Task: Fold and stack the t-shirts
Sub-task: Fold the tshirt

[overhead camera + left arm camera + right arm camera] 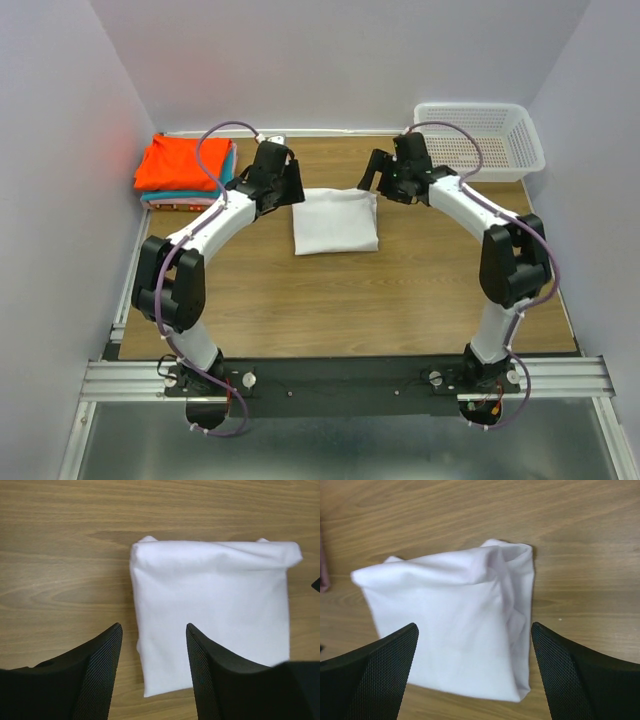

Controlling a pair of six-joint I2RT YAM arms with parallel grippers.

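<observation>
Top external: white t-shirt [336, 221] lies folded, not yet on the pile [183, 165]; left gripper [154, 630], right gripper [475, 630] apart, empty.

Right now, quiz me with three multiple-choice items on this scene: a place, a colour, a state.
1. Where on the table is the stack of folded shirts? A middle; B far-left corner; C near edge.
2. Its top shirt is: A orange-red; B teal; C white.
3. By the white shirt, the left hand and right hand are: A both shut on cloth; B one shut, one open; C both open, empty.
Answers: 1 B, it sits far back on the left. 2 A, orange-red lies uppermost. 3 C, each wrist view shows the hand spread, gripping nothing.
</observation>
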